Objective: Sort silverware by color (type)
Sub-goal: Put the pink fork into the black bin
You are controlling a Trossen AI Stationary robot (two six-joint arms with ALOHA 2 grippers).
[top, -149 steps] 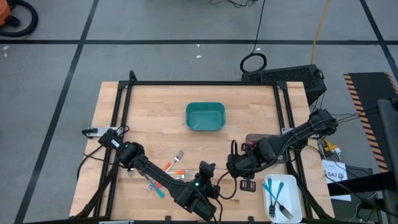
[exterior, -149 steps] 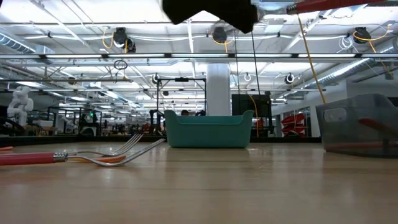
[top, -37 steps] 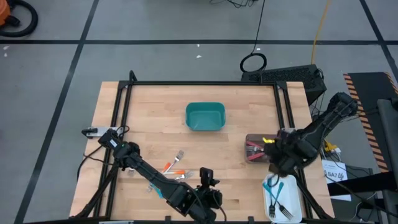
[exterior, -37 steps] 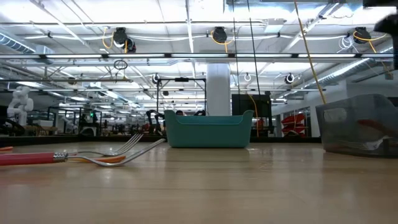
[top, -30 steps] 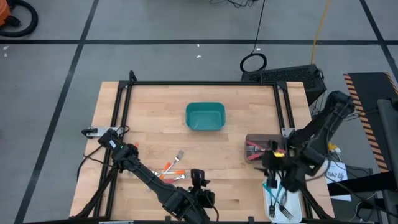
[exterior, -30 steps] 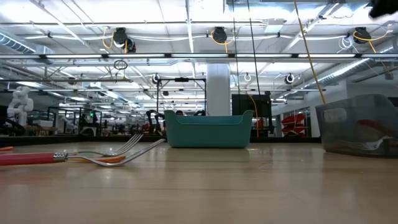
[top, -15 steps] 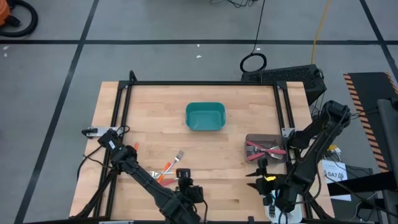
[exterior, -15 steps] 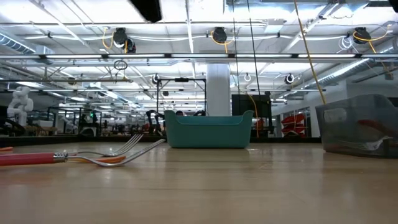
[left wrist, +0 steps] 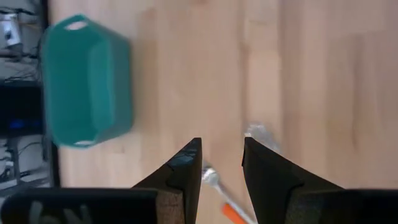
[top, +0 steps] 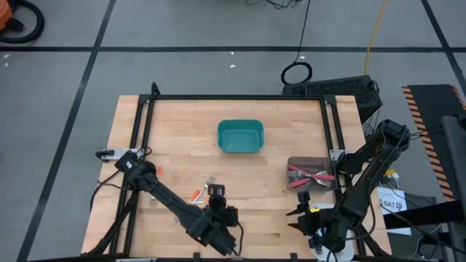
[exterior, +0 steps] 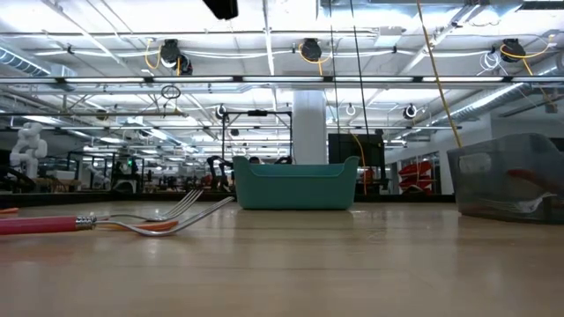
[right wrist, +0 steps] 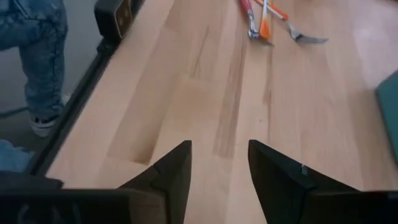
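The worktop (top: 175, 131) held a teal bin (top: 240, 136) mid-back and a grey bin (top: 312, 175) of red forks on the right. Remaining forks (top: 200, 195) lay near the front left, right under the left pincer (left wrist: 221, 163), jaws parted and empty. Right pincer (right wrist: 219, 163) was parted too, probably just emptied. Looked like the next pick-up: drop onto one handle and close.

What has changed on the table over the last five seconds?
The right gripper went from just in front of the grey bin to the near right corner, now empty and open. The left gripper shifted left over the loose forks, its fingers narrowing, holding nothing. The teal bin and grey bin stayed put.
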